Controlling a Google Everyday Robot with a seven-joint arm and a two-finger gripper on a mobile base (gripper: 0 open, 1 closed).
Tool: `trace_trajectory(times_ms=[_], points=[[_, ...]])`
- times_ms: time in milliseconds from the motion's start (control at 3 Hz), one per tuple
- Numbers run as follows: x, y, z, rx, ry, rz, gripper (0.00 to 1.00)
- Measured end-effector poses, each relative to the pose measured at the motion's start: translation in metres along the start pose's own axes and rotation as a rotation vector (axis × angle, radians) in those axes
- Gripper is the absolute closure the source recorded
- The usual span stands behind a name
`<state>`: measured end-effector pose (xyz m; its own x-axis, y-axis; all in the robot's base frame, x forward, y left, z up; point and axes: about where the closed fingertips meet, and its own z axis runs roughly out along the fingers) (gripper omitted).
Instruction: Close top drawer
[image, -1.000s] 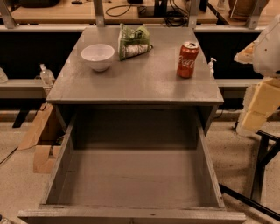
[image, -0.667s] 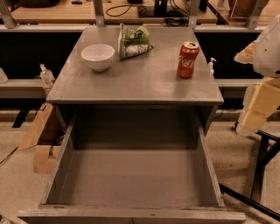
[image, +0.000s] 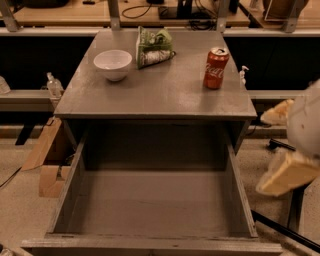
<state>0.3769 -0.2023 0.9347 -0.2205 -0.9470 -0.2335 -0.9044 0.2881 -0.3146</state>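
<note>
Leftmost, a cardboard box (image: 44, 159) leans on the floor just beside the cabinet, close to the left wall of the top drawer (image: 150, 205). That drawer stands pulled all the way out toward the camera, bare inside, its front edge along the bottom of the view and the knob out of sight. Above it the bench (image: 165, 95) carries a white bowl (image: 113, 64), a green snack bag (image: 152, 46) and, further right, an upright red can (image: 216, 67). At the far right edge hangs the pincer (image: 287, 172), a pale shape beside the drawer's right wall and apart from it; its jaws are wide open.

Closing has not begun, by my reading. The pincer sits to the side and not at the front, so a careless sweep inward could clip the right wall or the cabinet's corner. A push landing off-centre may skew the drawer and jam it part way. Too hard a shove could jolt the bench and tip the can.
</note>
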Motion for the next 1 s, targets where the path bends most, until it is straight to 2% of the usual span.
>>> trace_trajectory(times_ms=[333,667,1000], points=[[0.019,0.043,0.011,0.076,-0.021,0.016,0.50],[0.061,0.098,0.061,-0.004,-0.013,0.053,0.73],[0.106,0.163,0.123,-0.156,0.005,0.126,0.96]])
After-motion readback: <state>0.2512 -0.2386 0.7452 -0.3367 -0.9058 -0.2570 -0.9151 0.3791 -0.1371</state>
